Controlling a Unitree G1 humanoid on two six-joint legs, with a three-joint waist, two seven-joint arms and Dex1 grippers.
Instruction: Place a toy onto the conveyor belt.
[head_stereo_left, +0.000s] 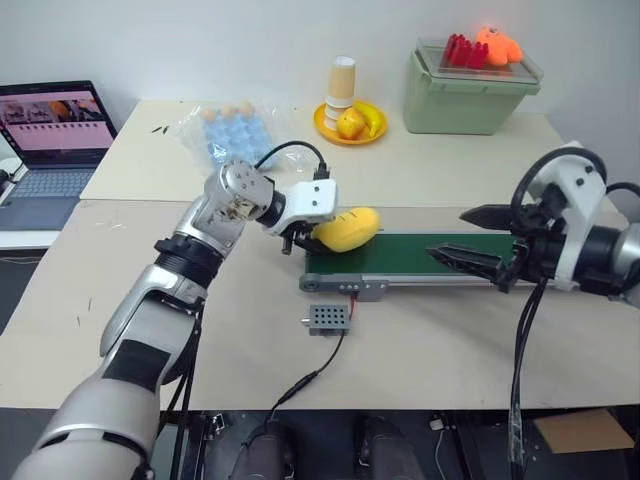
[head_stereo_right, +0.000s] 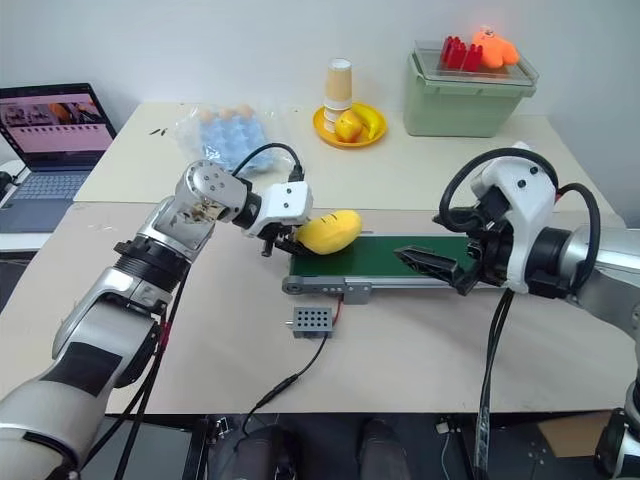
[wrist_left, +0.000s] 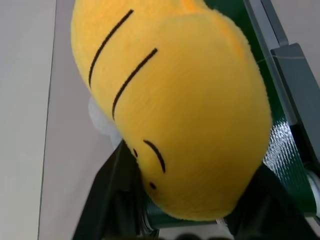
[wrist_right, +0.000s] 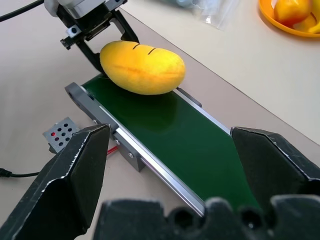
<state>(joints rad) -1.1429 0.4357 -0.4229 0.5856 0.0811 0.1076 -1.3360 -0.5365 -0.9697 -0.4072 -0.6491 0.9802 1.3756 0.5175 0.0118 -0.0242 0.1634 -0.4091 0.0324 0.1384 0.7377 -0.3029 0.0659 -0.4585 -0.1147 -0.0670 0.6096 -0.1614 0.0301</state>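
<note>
Nearest to me on the beige table sits the small grey perforated box, its cable trailing off the front edge and a short wire running up to the conveyor belt just behind it. I read that box as the belt's control unit, parked close because the lead is short.

On my right, the right gripper hangs over the far end of the belt with its black fingers spread wide and nothing between them; I judge it is waiting out of the way, ready to help if the toy rolls.

My left gripper reaches in from the left at the near roller end, angled downward. The yellow plush toy lies between its two fingers, its body over the green surface. From the right wrist view the toy looks as if it is resting on the belt, with the fingers flanking it at the back, but I cannot tell whether they pinch it or have let go. I would call the placing all but done, with a clean withdrawal left to make.

Further back on the table are a clear bag of blue pieces, a yellow plate of fruit with a paper cup behind it, and a pale green lidded bin topped with red and orange toys. An open laptop sits on a side surface at far left, against a plain white wall.
</note>
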